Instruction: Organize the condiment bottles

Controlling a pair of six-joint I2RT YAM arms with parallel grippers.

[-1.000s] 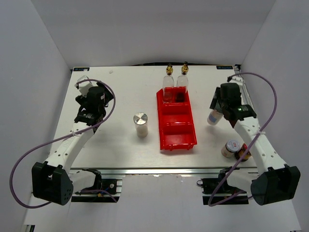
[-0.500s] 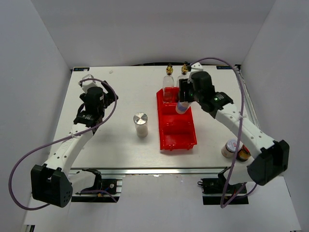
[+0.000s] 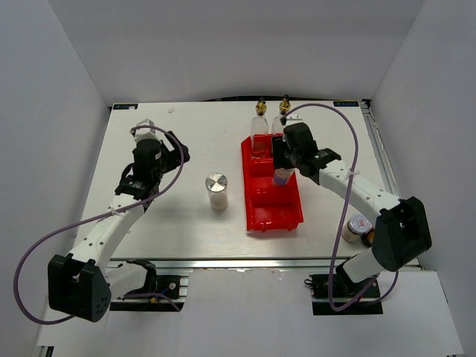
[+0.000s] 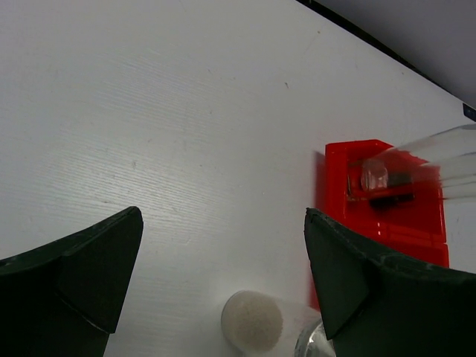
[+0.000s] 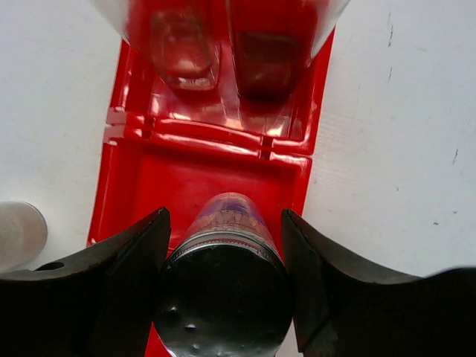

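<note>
My right gripper [image 3: 283, 165] is shut on a pale condiment bottle [image 5: 227, 223] with a silver cap and a purple label. It holds the bottle upright over the middle compartment of the red tray [image 3: 276, 213]. A second pale silver-capped bottle [image 3: 216, 190] stands alone on the table, left of the tray; its base shows in the left wrist view [image 4: 253, 321]. A jar with a red-marked white lid [image 3: 358, 225] and a dark bottle [image 3: 370, 238] stand at the near right, partly behind the right arm. My left gripper [image 4: 222, 223] is open and empty, left of the lone bottle.
Two clear glass bottles with gold tops [image 3: 260, 128] [image 3: 282, 123] fill the tray's far compartment [image 5: 223, 111]. The tray's near compartment holds nothing. The table's near edge rail runs just below the tray and the jars.
The right arm swung left from the table's right side, carrying the bottle over the tray, then eased it toward the middle compartment. The left arm edged slightly right.
</note>
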